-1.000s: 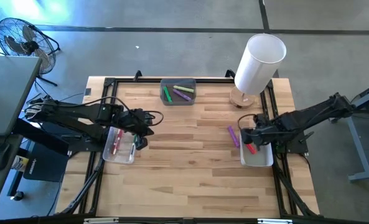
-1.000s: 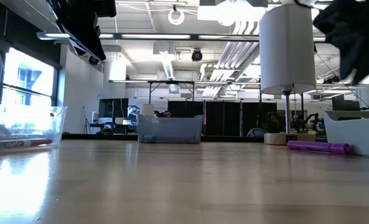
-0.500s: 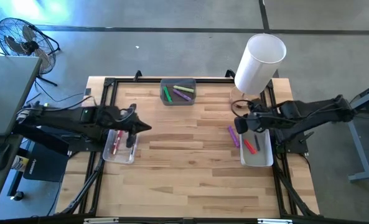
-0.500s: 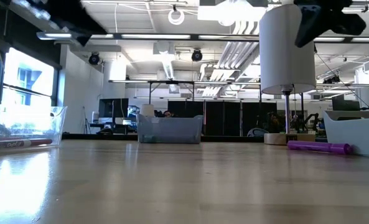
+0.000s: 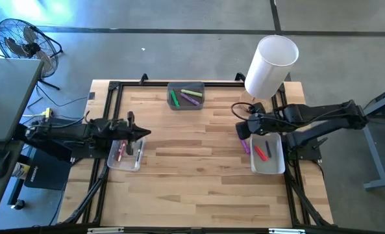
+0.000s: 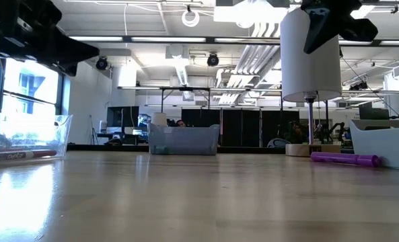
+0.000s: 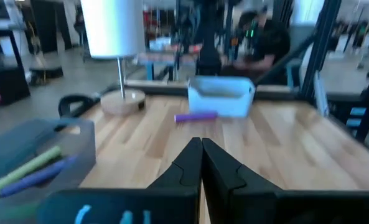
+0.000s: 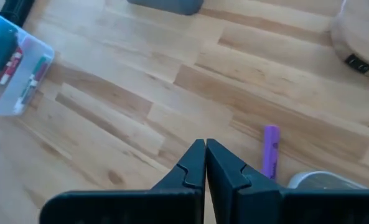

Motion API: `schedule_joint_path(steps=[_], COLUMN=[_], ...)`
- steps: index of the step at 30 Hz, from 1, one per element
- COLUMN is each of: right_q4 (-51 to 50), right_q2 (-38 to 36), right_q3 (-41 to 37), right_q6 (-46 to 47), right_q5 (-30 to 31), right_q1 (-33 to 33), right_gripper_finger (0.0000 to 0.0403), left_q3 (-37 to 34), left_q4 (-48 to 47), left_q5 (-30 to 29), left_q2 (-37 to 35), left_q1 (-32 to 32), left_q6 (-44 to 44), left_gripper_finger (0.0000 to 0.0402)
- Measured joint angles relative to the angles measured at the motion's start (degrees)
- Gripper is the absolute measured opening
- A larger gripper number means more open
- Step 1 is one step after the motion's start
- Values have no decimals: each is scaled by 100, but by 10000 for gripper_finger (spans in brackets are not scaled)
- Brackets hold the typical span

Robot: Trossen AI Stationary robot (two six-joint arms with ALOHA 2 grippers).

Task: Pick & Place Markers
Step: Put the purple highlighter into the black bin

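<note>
We saw the right gripper raised above the bench near its right edge, fingers pressed together and empty, with a purple marker lying on the wood just beside a clear tray that held a red marker. The left gripper hung over the left side, likewise closed on nothing, above another clear tray with red and green markers inside. At the far edge sat a grey tray with green, yellow-green and purple markers, and near the far right corner stood a white lamp
</note>
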Motion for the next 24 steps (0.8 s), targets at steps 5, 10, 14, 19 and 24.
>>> schedule_joint_path(steps=[5,10,14,19,24], right_q4=[105,319,305,-62,-777], right_q2=[42,524,1346,2384,3023], right_q3=[0,0,246,762,1075], right_q6=[-33,-238,-767,-1546,-1974], right_q5=[-148,-367,-827,-1218,-1345], right_q1=[-34,-121,-366,-731,-1104], right_gripper_finger=[1,0,0,0,0], left_q3=[-75,-89,-168,-166,-157], left_q4=[-575,-749,-764,-985,-1281], left_q5=[-1,80,107,557,409], left_q2=[-1062,-1100,-1105,-1092,-1091], left_q1=[0,2,0,-2,0], left_q6=[104,190,100,181,45], left_gripper_finger=[0,0,0,0,0])
